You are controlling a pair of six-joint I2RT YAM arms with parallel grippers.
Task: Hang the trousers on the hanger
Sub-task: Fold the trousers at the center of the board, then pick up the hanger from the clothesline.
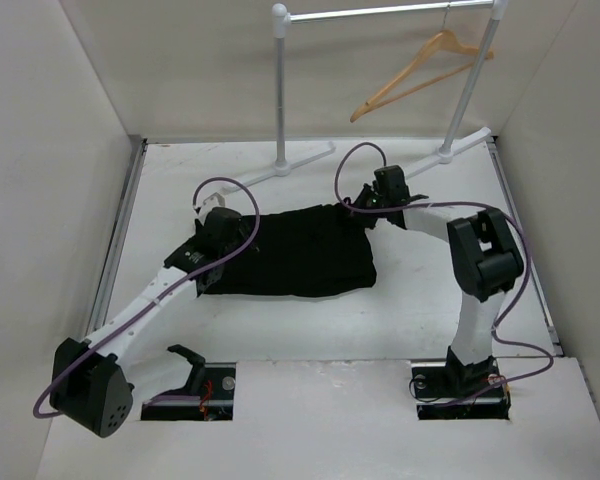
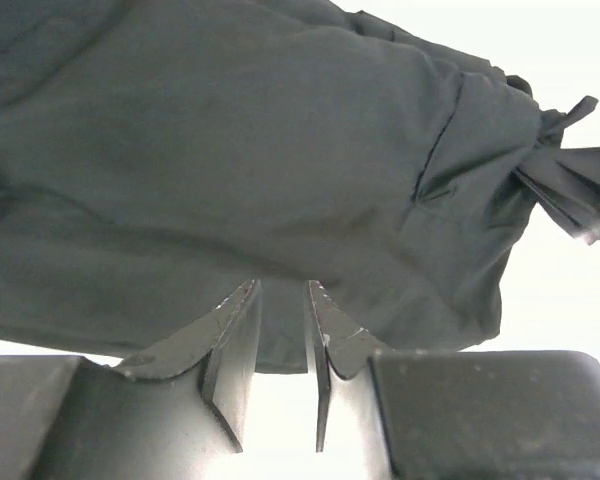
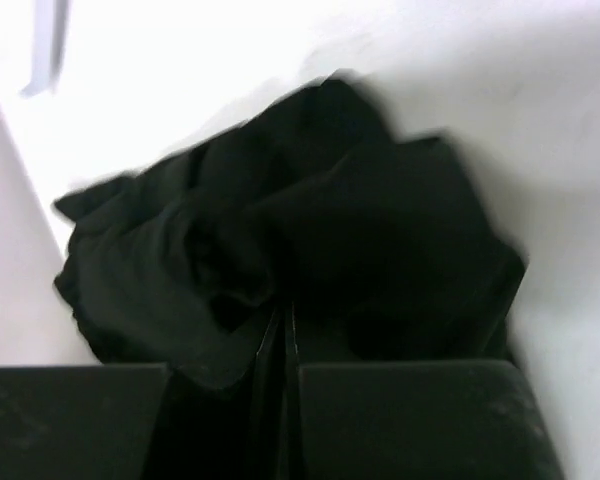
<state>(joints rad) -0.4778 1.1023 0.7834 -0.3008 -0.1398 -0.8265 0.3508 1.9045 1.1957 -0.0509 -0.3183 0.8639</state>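
The black trousers [image 1: 300, 250] lie folded on the white table between my two arms. My left gripper [image 1: 215, 245] is at their left edge. In the left wrist view its jaws [image 2: 282, 288] stand a narrow gap apart, and nothing lies between the tips. My right gripper [image 1: 368, 205] is at the far right corner, shut on a bunched fold of the trousers [image 3: 280, 230], with its fingers [image 3: 283, 310] pressed together. The wooden hanger [image 1: 420, 65] hangs tilted from the rail at the back right, with nothing on it.
The grey clothes rail [image 1: 380, 12] stands at the back on two posts, and its feet [image 1: 300, 162] rest on the table. White walls close in the left, right and back sides. Purple cables loop over both arms. Two cut-outs [image 1: 190, 390] hold the arm bases at the near edge.
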